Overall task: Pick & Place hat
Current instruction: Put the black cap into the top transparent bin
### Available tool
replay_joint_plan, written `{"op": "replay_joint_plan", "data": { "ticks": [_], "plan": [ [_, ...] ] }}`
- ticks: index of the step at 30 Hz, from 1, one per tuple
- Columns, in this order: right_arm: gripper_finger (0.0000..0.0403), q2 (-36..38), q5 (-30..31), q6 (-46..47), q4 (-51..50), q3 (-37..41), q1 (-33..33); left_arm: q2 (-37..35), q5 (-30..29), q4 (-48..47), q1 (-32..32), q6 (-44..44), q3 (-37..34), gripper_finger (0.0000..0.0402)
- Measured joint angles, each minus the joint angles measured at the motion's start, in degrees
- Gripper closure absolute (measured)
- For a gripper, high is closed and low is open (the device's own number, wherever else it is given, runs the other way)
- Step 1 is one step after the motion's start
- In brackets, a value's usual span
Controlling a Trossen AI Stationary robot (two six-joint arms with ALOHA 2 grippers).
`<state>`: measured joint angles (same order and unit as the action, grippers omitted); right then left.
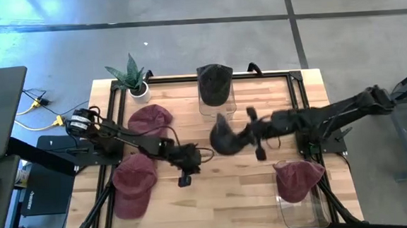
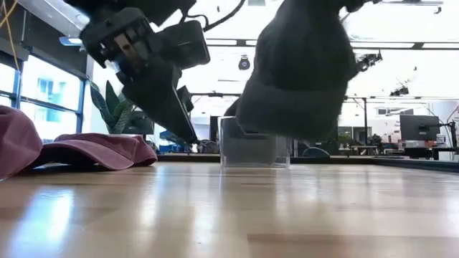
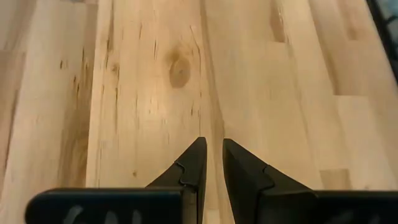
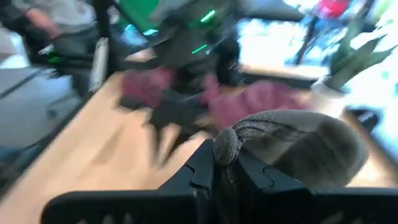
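A dark grey hat (image 1: 223,137) hangs over the middle of the table with my right gripper (image 1: 241,134) shut on it; in the low view the hat (image 2: 301,72) is clear of the wood. My left gripper (image 1: 185,164) hovers left of it, above bare table, slanting down. Its fingers (image 3: 211,158) are shut with nothing between them. Two maroon hats (image 1: 149,121) (image 1: 133,178) lie flat on the table's left part. My right gripper pinches a bunched fold of the hat's cloth (image 4: 225,144) between its two fingers. The fingers come nearly level from the table's right side. The rest of the hat (image 4: 305,149) hangs beyond and below the fingertips, lifted clear of the table.
A clear stand with another dark hat (image 1: 214,83) is at the far middle edge. A clear stand with a maroon hat (image 1: 298,177) is at the near right. A potted plant (image 1: 132,79) stands at the far left corner. A person (image 4: 43,18) shows beyond the table.
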<state>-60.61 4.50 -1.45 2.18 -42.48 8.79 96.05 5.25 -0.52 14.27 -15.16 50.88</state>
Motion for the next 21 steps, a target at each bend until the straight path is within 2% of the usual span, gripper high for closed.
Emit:
{"op": "replay_joint_plan", "data": {
  "ticks": [5, 10, 17, 21],
  "plan": [
    [0.0384, 1.4, -1.3, -13.0, 0.6, -3.0, -9.7, 0.0, -4.2, 4.2, 4.5, 4.7, 0.0, 0.0353],
    [0.0386, -1.1, -3.5, -21.6, 0.2, -9.5, -19.6, 0.0, -4.8, 6.3, 5.7, 7.3, 0.0, 0.0353],
    [0.0377, -10.8, -16.1, -29.5, -0.8, -18.3, -31.6, 0.0, -5.0, 6.4, 5.6, 7.4, 0.0, 0.0353],
    [0.0385, -17.6, -17.1, -37.3, -4.6, -21.9, -35.0, 0.0, -5.0, 6.4, 5.6, 7.4, 0.0, 0.0353]
  ]
}}
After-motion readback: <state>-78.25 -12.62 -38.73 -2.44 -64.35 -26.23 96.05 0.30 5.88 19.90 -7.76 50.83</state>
